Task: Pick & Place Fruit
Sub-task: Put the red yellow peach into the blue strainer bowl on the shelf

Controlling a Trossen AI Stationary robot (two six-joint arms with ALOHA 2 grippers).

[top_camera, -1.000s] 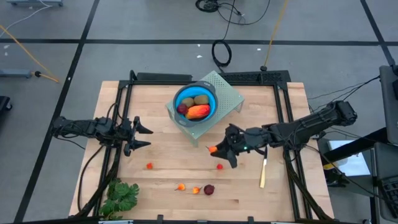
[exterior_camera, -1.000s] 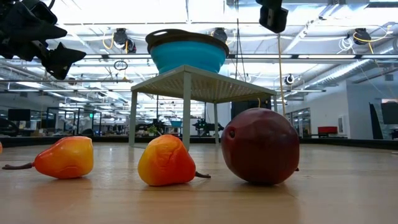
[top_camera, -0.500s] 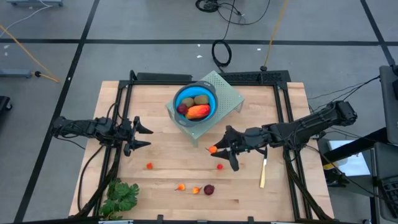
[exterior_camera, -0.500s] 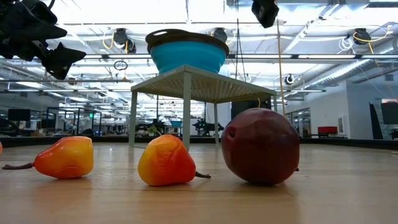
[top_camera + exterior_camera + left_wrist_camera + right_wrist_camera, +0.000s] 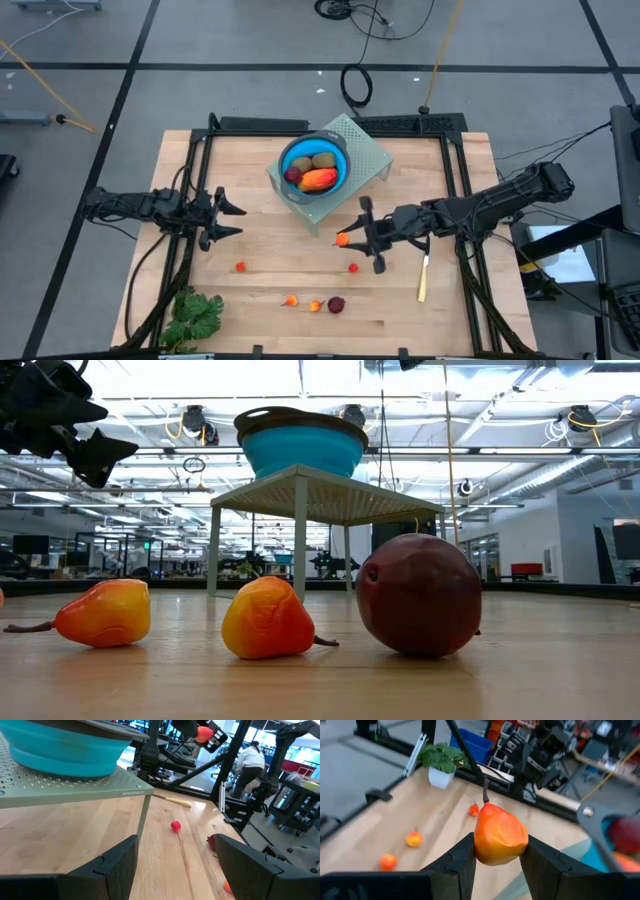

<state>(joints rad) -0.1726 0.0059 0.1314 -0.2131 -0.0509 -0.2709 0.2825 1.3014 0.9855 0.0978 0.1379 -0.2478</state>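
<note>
A small orange pear-shaped fruit [image 5: 500, 834] sits between the fingers of my right gripper [image 5: 350, 240], in the air just near of the green stand [image 5: 360, 150]. A blue bowl [image 5: 314, 150] on that stand holds two brown-green ovals, a dark red ball and a long orange-red fruit [image 5: 318, 180]. On the wood lie two tiny red fruits [image 5: 241, 266] [image 5: 353, 267], two small orange pears [image 5: 103, 612] [image 5: 268, 618] and a dark red ball [image 5: 420, 595]. My left gripper [image 5: 240, 221] waits open at the table's left. My right gripper pinches the orange pear's two sides [image 5: 479, 842] between its two fingers [image 5: 462, 862]. The fingers reach roughly level from the table's right. The pear is lifted clear of the table, with its stem [image 5: 485, 792] sticking out beyond the fingertips.
A yellow-handled knife [image 5: 423, 278] lies on the wood near the right arm. A green leafy bunch [image 5: 195, 315] sits at the near left corner. Black frame rails [image 5: 200, 170] run along the table's left, right and far sides. A person [image 5: 247, 760] is in the room beyond.
My right gripper has rolled about the line it points along, staying in place; its fingers stand at a new angle around the orange pear, which has turned with them and stays clear of the table.
</note>
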